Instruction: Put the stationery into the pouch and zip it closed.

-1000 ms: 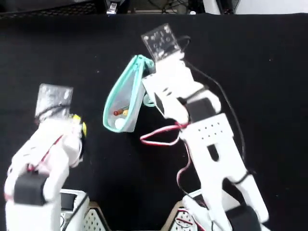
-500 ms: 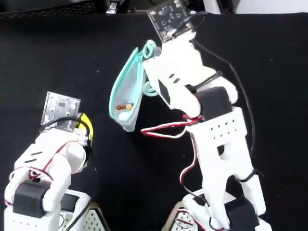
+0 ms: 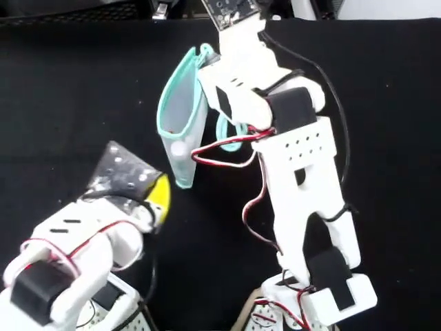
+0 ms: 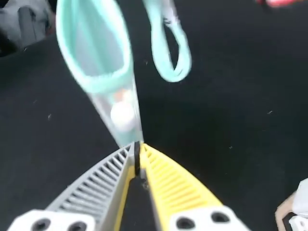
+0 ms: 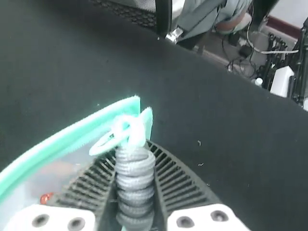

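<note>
A clear pouch (image 3: 180,117) with a teal zip edge hangs tilted, its mouth gaping. My right gripper (image 3: 209,63) holds its upper end at the table's back. In the right wrist view the right gripper (image 5: 133,140) is shut on the grey coiled cord beside the pouch's teal edge (image 5: 67,140). Inside the pouch lie a white round piece (image 3: 178,148) and small red bits (image 5: 45,197). My left gripper (image 4: 137,144) is shut, its tips right at the lower corner of the pouch (image 4: 96,53). From above, the left gripper (image 3: 165,185) sits beside that corner.
A teal wrist strap (image 4: 169,48) dangles from the pouch next to the right arm. Red wires (image 3: 220,148) loop off the right arm close to the pouch. The black tabletop (image 3: 83,83) lies open to the left and right.
The right arm has carried the pouch up and toward the table's back. The left arm has swung in toward the pouch's lower corner.
</note>
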Action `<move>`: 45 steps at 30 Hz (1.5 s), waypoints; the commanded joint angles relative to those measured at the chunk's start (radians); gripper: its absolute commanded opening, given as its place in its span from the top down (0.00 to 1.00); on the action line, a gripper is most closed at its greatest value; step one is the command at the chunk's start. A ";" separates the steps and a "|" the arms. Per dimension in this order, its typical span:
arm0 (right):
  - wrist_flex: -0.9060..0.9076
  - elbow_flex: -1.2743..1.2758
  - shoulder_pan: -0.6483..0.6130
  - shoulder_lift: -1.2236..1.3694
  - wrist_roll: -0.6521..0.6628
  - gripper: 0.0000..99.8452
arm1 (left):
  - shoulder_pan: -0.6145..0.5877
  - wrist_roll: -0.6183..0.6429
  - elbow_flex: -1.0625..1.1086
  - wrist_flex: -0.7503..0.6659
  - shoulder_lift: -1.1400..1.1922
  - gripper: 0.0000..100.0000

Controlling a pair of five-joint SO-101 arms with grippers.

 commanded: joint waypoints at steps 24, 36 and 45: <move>0.342 -0.058 -0.005 -0.068 0.106 0.99 | -0.340 0.043 0.358 -0.672 0.120 0.83; 0.265 -0.054 -0.051 -0.150 0.158 0.99 | -0.331 0.044 0.125 -0.175 -0.043 0.82; 0.259 -0.058 -0.052 -0.096 0.153 0.99 | -0.076 0.041 0.180 -0.115 -0.193 0.77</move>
